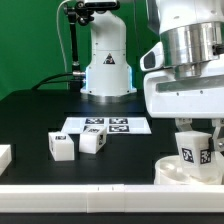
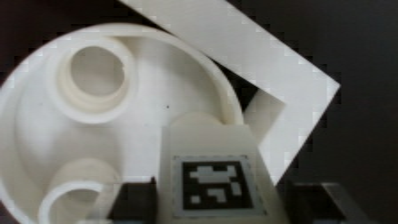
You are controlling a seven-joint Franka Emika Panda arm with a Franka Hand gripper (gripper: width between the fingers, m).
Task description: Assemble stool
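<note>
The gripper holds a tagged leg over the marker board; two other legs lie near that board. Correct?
No: the gripper holds the leg over the round seat, not the marker board, as the exterior view shows. The two other legs lie near the board.

Low exterior view faces the table (image 1: 30, 115); close wrist view shares the seat (image 2: 54, 130).
</note>
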